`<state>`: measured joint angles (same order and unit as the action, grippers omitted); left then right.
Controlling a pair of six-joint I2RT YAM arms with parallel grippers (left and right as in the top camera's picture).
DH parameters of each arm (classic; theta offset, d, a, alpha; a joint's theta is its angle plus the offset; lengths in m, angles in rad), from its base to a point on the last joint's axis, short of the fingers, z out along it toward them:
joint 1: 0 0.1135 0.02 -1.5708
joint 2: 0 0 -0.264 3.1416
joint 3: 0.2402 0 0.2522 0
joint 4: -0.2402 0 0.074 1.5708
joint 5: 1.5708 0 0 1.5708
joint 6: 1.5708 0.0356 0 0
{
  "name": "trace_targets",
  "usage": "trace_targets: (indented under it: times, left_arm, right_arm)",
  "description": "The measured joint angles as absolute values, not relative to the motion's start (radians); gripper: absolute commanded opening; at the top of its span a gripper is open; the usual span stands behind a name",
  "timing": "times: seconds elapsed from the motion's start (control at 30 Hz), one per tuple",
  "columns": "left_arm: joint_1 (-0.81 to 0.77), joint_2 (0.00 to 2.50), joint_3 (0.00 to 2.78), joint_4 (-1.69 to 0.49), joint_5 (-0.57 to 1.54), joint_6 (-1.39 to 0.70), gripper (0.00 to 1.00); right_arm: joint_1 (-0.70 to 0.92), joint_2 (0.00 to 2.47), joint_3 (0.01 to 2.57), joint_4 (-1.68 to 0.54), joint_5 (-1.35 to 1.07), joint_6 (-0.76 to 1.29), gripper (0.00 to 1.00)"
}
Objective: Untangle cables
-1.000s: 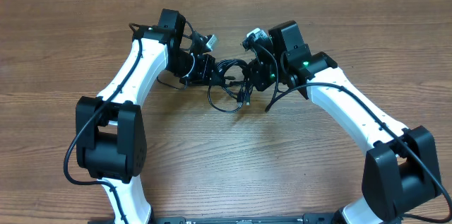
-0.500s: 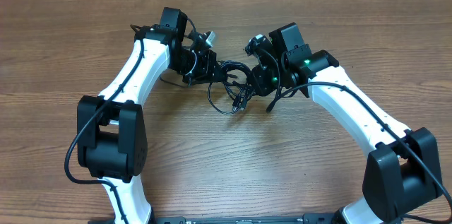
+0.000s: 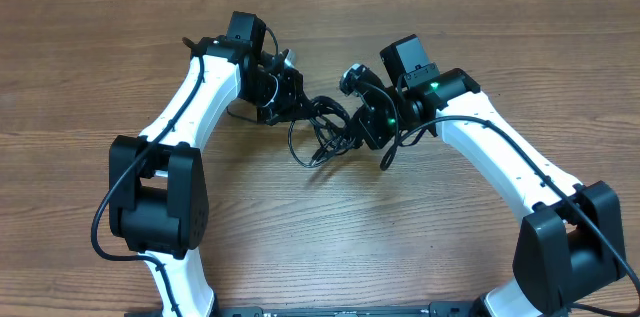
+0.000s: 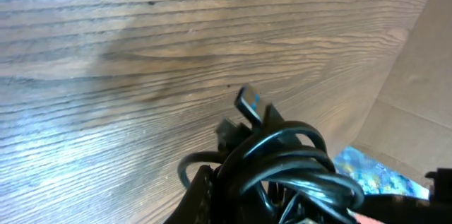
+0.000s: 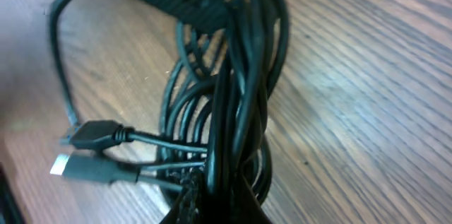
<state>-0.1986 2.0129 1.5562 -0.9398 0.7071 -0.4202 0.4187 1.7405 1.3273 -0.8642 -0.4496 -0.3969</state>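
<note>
The cables (image 3: 318,132) form a black knot of loops hanging between my two grippers above the wood table (image 3: 330,227). My left gripper (image 3: 300,105) is shut on the knot's left side, and my right gripper (image 3: 356,125) is shut on its right side. In the left wrist view the glossy cables (image 4: 289,157) bulge over the left gripper (image 4: 258,206), with a flat plug (image 4: 247,102) sticking up. In the right wrist view the cables (image 5: 236,68) run up from the right gripper (image 5: 219,206), and two plug ends (image 5: 92,150) dangle to the left.
Both white arms reach in from the near table edge, with their bases (image 3: 155,207) at the front corners. A cardboard wall (image 4: 417,104) borders the far side of the table. A loose cable tail (image 3: 388,157) hangs below the right wrist.
The right gripper has swung towards the near table edge, its wrist turning. The loops between them have bunched up and sagged lower and to the left. Both grips have held.
</note>
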Motion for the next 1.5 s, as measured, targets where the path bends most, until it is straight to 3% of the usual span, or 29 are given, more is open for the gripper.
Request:
trace_targets:
  times: [0.23,0.37,0.87,0.9,0.93,1.0,1.13,1.3,1.5]
  left_arm:
    - [-0.200,2.013,1.556,-0.951,0.660,-0.420,0.04]
    - [-0.169,2.014,1.556,-0.921,0.529,-0.447,0.04]
    - [-0.166,2.014,1.556,-0.962,0.458,-0.411,0.04]
    - [-0.165,2.014,1.556,-0.968,0.457,-0.400,0.04]
    - [-0.162,2.014,1.557,-0.976,0.456,-0.381,0.04]
    - [-0.157,2.014,1.557,-0.979,0.443,-0.344,0.04]
    - [-0.129,2.014,1.557,-0.977,0.430,-0.263,0.04]
    - [-0.113,2.014,1.557,-0.981,0.476,-0.167,0.04]
    - [-0.116,2.014,1.557,-0.988,0.606,-0.053,0.04]
  right_arm:
    - [0.419,1.740,1.328,-0.904,-0.529,-0.520,0.04]
    - [0.419,1.740,1.322,-0.953,-0.632,-0.604,0.04]
    - [0.419,1.740,1.320,-0.938,-0.713,-0.650,0.04]
    - [0.419,1.740,1.320,-0.935,-0.715,-0.650,0.10]
    - [0.418,1.740,1.319,-0.928,-0.716,-0.640,0.21]
    - [0.417,1.740,1.317,-0.916,-0.717,-0.616,0.30]
    - [0.405,1.740,1.312,-0.858,-0.690,-0.518,0.65]
    - [0.382,1.739,1.311,-0.813,-0.635,-0.398,0.89]
    - [0.356,1.739,1.311,-0.811,-0.611,-0.322,1.00]
